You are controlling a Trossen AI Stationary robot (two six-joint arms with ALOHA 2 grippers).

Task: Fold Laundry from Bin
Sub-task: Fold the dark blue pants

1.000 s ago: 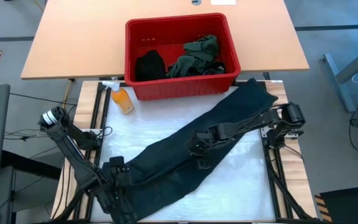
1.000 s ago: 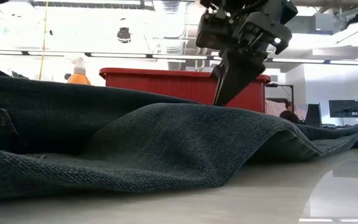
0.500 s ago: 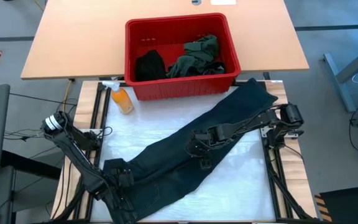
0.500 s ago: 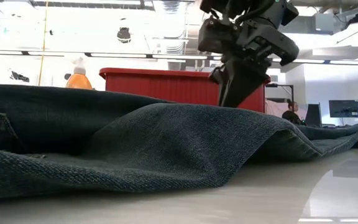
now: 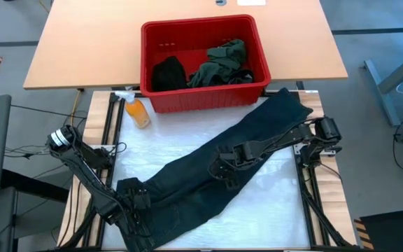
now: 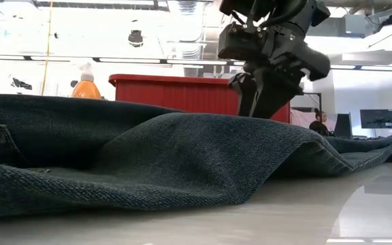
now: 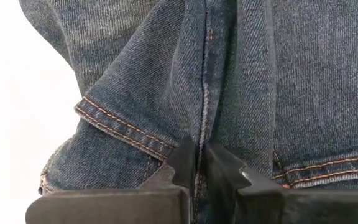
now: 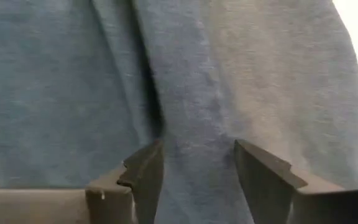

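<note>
- One pair of dark denim trousers point(image 5: 229, 164) lies spread diagonally across the white work surface point(image 5: 271, 210); two more garments, a black bundle point(image 5: 168, 72) and an olive-green bundle point(image 5: 222, 61), sit in the red ribbed plastic bin point(image 5: 205, 98).
- The left gripper point(image 7: 201, 163) is pinched shut on the trousers' seam at the near-left end.
- The right gripper point(image 8: 197, 165) is spread open over mid-leg denim, holding nothing.
- An orange spray bottle point(image 5: 136, 110) stands just beside the bin's left corner.
</note>
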